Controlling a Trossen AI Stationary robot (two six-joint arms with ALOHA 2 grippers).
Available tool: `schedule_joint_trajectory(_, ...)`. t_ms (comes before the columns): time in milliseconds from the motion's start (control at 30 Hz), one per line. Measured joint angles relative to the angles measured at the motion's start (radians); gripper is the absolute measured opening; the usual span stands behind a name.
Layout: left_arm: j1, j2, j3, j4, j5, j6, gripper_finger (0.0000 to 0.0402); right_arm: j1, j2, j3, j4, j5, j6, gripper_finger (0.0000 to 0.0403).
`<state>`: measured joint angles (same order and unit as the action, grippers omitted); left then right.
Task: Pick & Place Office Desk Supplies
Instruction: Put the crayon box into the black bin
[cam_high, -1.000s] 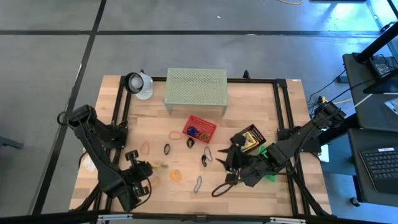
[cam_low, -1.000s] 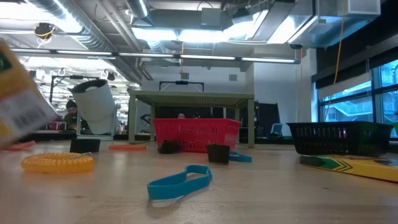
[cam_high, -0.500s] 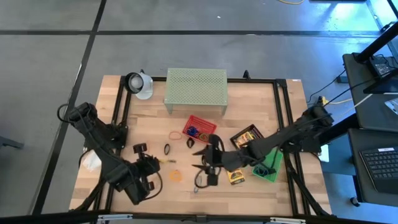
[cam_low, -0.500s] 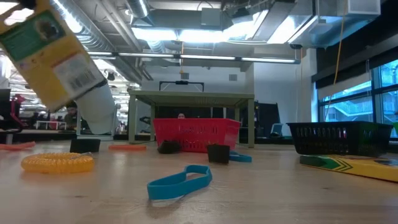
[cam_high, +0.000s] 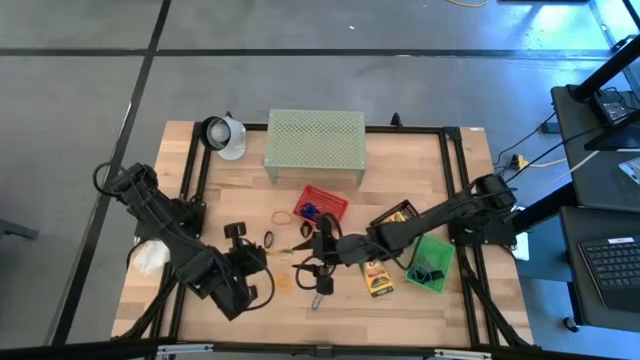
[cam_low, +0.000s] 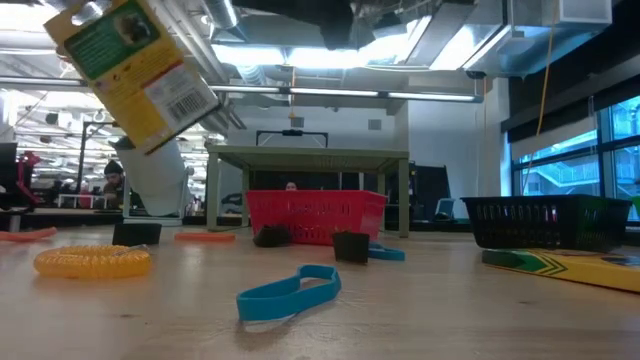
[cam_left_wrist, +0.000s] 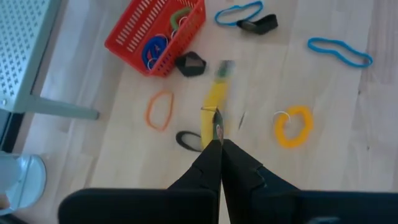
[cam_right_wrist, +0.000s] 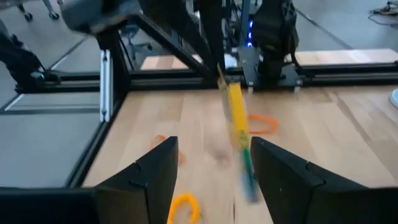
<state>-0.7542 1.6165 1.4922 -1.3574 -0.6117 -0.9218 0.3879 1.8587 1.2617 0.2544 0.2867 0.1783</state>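
Observation:
A yellow-and-green crayon box (cam_low: 140, 70) hangs tilted in the air, in my left gripper (cam_left_wrist: 219, 144), which is shut on it. In the high view that gripper (cam_high: 262, 262) sits left of table centre. My right gripper (cam_right_wrist: 214, 146) is open and faces the box (cam_right_wrist: 236, 118) from the table's right; its fingers stand to either side, apart from it. In the high view it (cam_high: 308, 262) is near the centre. A second crayon box (cam_high: 377, 278) lies flat on the table. A blue loop (cam_low: 290, 292) and a yellow coil (cam_low: 92, 261) lie near the front. My left gripper pinches the crayon box by one narrow end (cam_left_wrist: 216, 119) between its two shut fingers. The box runs on ahead of the fingers, in line with them. It is lifted clear of the table and sits tilted in the low view.
A red basket (cam_high: 320, 205) with loops stands behind the grippers, a black basket (cam_high: 400, 218) with crayon boxes and a green basket (cam_high: 432, 262) to the right. The pale green shelf (cam_high: 314, 140) is at the far edge, a white wad (cam_high: 148, 258) at the left. Orange and black loops lie scattered between.
My left gripper has carried the crayon box up and toward the table's right, clear of the table. My right arm has swept from the right side toward the table's left, up to the held box. A crayon box now lies on the table where that gripper was.

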Motion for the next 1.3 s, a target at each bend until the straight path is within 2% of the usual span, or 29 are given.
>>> schedule_joint_trajectory(400,0.064,0.000,0.021,0.072,0.016,0.136,0.0001,-0.037,0.035,0.000,0.073,-0.010,-0.002,0.0205)
schedule_joint_trajectory(900,0.156,0.000,0.021,0.189,0.029,0.320,0.0001,-0.047,0.054,-0.001,0.079,-0.007,0.024,0.0205)
schedule_joint_trajectory(1167,0.170,0.000,0.021,0.248,0.054,0.383,0.0001,-0.048,0.081,0.000,0.093,0.002,0.049,0.0205)
schedule_joint_trajectory(1300,0.170,0.000,0.021,0.259,0.057,0.386,0.0001,-0.048,0.082,-0.001,0.089,0.009,0.049,0.0188)
